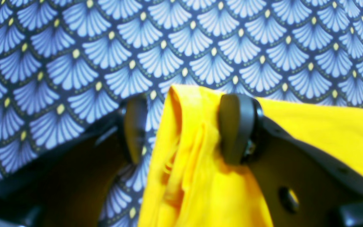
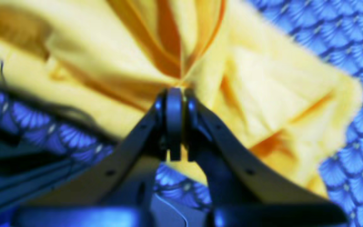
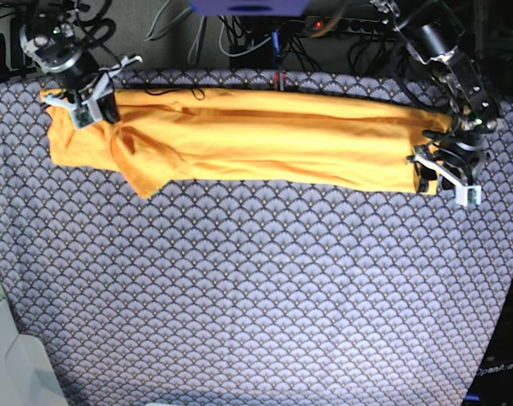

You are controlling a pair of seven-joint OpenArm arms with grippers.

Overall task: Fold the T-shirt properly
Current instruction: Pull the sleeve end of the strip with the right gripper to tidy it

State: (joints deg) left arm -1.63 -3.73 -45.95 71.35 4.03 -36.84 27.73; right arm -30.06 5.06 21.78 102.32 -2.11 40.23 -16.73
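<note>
The yellow-orange T-shirt lies stretched in a long folded band across the far part of the table. One sleeve sticks out toward me near its left end. At that left end my right gripper is shut on a pinch of the fabric; the right wrist view shows the right gripper closed with creases of the T-shirt fanning out from it. At the right end my left gripper stands open. In the left wrist view the hem of the T-shirt hangs between the jaws of the left gripper, against one finger and apart from the other.
A blue-grey scallop-patterned cloth covers the whole table and fills the near half. Cables and a power strip run behind the far edge. A pale object sits off the table's near left corner.
</note>
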